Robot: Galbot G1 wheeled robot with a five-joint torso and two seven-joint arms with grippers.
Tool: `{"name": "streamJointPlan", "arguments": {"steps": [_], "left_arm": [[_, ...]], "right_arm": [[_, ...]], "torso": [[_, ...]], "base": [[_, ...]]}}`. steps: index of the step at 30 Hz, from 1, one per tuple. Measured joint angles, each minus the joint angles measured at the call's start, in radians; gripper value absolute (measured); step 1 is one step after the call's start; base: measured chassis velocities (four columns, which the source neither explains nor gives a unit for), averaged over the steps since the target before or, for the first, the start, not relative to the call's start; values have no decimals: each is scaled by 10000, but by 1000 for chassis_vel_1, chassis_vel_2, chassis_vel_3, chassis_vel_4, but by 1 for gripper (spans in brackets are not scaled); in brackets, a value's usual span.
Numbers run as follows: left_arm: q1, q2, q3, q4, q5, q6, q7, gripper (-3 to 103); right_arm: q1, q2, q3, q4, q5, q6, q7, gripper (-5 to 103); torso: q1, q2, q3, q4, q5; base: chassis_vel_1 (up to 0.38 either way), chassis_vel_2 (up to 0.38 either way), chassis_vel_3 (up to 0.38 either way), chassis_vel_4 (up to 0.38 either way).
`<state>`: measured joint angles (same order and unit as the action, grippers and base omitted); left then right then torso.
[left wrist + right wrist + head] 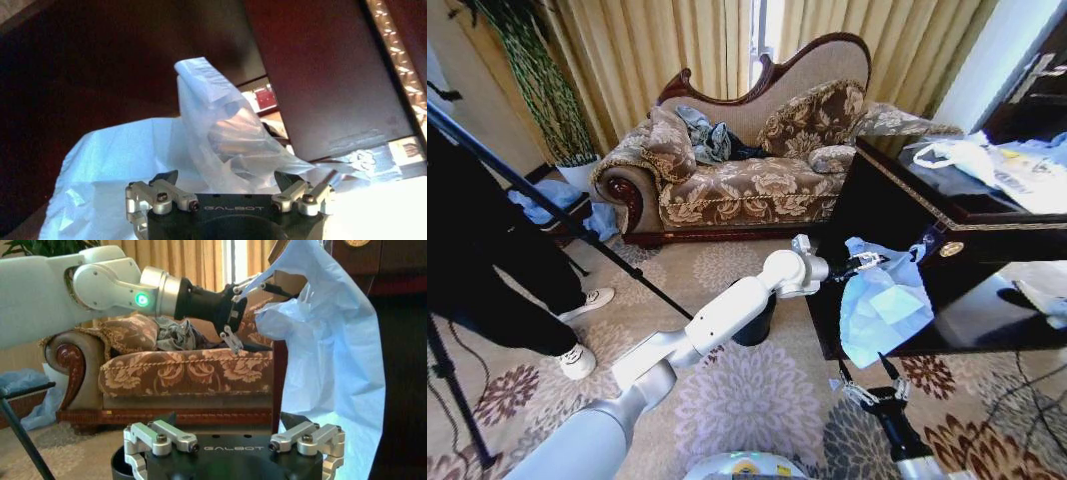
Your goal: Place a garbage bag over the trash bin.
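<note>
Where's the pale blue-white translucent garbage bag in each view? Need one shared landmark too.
Head view: the pale blue-white translucent garbage bag hangs right of centre, against the dark wooden cabinet, by the left gripper.
Left wrist view: bag fills the centre, rising just beyond the gripper.
Right wrist view: bag drapes down the right side.
Shared landmark: the cabinet.

Floral sofa (742,165), gold curtains (657,50), patterned carpet (757,400).

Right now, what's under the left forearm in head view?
The trash bin: part of its black side shows below the arm; its rim and opening are covered. Carpet lies around it. The left gripper is open at the garbage bag off to the side, by the dark cabinet.
</note>
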<state>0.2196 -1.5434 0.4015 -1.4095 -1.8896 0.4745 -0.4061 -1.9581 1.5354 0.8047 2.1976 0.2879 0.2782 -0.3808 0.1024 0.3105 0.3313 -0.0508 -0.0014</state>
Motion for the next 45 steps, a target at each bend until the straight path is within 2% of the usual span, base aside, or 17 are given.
{"name": "streamJointPlan", "arguments": {"steps": [2, 11, 16, 18, 19, 20, 21, 22, 24, 25, 32, 34, 37, 39, 40, 42, 45], "left_arm": [[-23, -40, 81, 114, 71, 7, 40, 96], [-104, -489, 355, 430, 157, 36, 14, 101], [-47, -568, 404, 418, 176, 50, -47, 100], [28, -554, 437, 319, 198, 48, -95, 95], [57, -530, 461, 288, 245, 46, -130, 86], [84, -527, 471, 259, 309, 56, -180, 86], [107, -531, 473, 237, 346, 61, -211, 81], [107, -531, 473, 237, 346, 61, -211, 81], [164, -555, 474, 179, 451, 89, -239, 70], [164, -555, 474, 179, 451, 89, -239, 70], [17, -652, 465, 578, 741, 191, 37, 37], [5, -654, 445, 598, 743, 198, 62, 37], [-57, -656, 348, 717, 747, 204, 189, 21], [-60, -656, 345, 732, 754, 204, 212, 21], [-60, -656, 344, 741, 793, 192, 273, 10], [-60, -647, 349, 741, 814, 182, 309, 10], [-3, -595, 340, 741, 835, 166, 410, 0]], "right_arm": [[1, 30, -4, -70, 1, 4, -11, 100], [35, -50, 28, -198, 55, 42, -28, 100], [64, -125, 51, -186, 87, 8, -8, 100], [85, -166, 46, -186, 102, -5, 4, 100], [99, -167, 31, -186, 107, -22, 11, 100], [110, -165, 15, -185, 109, -32, 15, 100], [118, -164, 7, -183, 109, -39, 18, 100], [118, -164, 7, -183, 109, -39, 18, 100], [128, -165, -1, -172, 109, -52, 26, 100], [128, -165, -1, -172, 109, -52, 26, 100], [37, -115, 47, -132, 124, -38, 37, 100], [25, -115, 55, -130, 132, -37, 38, 100], [15, -119, 81, -122, 159, -32, 45, 100], [22, -115, 77, -122, 159, -32, 52, 100], [48, -93, 56, -121, 155, -35, 63, 100], [58, -86, 46, -116, 152, -41, 69, 100], [75, -91, 66, -102, 161, -52, 98, 100]], "torso": [[1, 0, 0, 1, -1], [0, 0, 0, 0, -1], [0, 0, 0, -1, -1], [0, 0, 0, 0, -3], [0, 0, 0, 0, -2], [0, 0, 0, 0, -3], [0, 0, 0, 0, -2], [0, 0, 0, 0, -2], [0, 0, 0, -1, -3], [0, 0, 0, -1, -3], [0, 0, 0, -1, -2], [0, 0, 0, -1, -2], [0, 0, 0, 0, -3], [0, 0, 0, 0, -3], [0, 0, 0, 0, -2], [0, 0, 0, -1, -3], [0, -1, 0, 0, -3]], "base": [[0, 0, 0, 0], [0, 0, 0, 0], [0, 0, 0, 0], [0, 0, 0, 0], [0, 0, 0, 0], [0, 0, 0, 0], [0, 0, 0, 0], [0, 0, 0, 0], [0, 0, 0, 0], [0, 0, 0, 0], [0, 0, 0, 0], [0, 0, 0, 0], [0, 0, 0, 0], [0, 0, 0, 0], [0, 0, 0, 0], [0, 0, 0, 0], [0, 0, 0, 0]]}}
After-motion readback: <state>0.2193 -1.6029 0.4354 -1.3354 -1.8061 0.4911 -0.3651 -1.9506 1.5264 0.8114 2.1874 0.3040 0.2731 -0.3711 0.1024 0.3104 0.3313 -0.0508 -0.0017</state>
